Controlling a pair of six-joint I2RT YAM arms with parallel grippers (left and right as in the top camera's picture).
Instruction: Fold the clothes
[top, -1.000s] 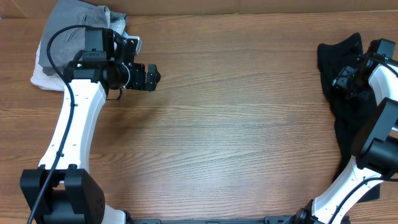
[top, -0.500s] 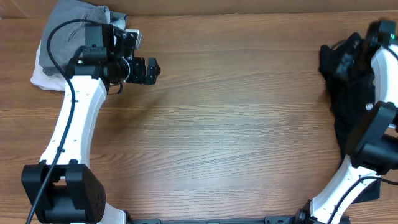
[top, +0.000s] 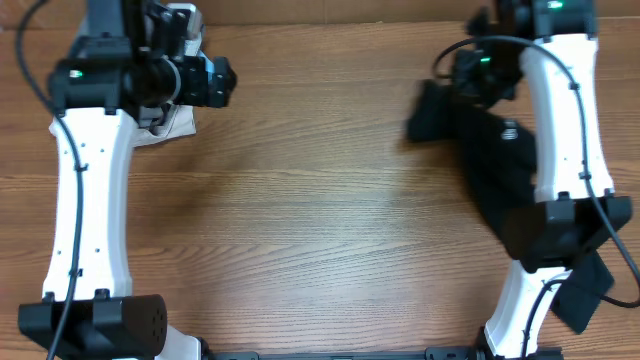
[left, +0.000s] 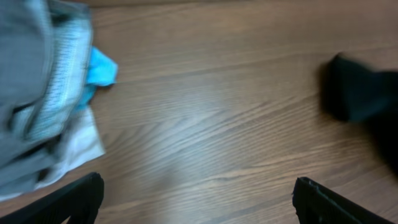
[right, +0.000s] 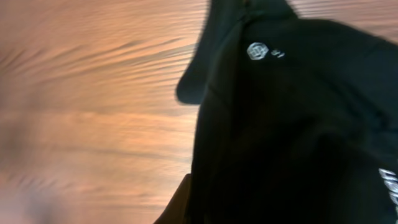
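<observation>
— Black fabric garment (top: 490, 165), soft and crumpled, runs down the right side of the brown wooden table (top: 320, 210), its upper end bunched toward the far edge. Who has it?
— The right gripper (top: 466, 85), fingers together on the cloth. Its wrist camera shows a small white logo (right: 256, 51) on the fabric.
— And the left gripper (top: 216, 82)?
— Fingers (left: 71, 199) wide apart, holding nothing, at far left just beside a pile of grey, white and light-blue folded garments (left: 43, 93).
</observation>
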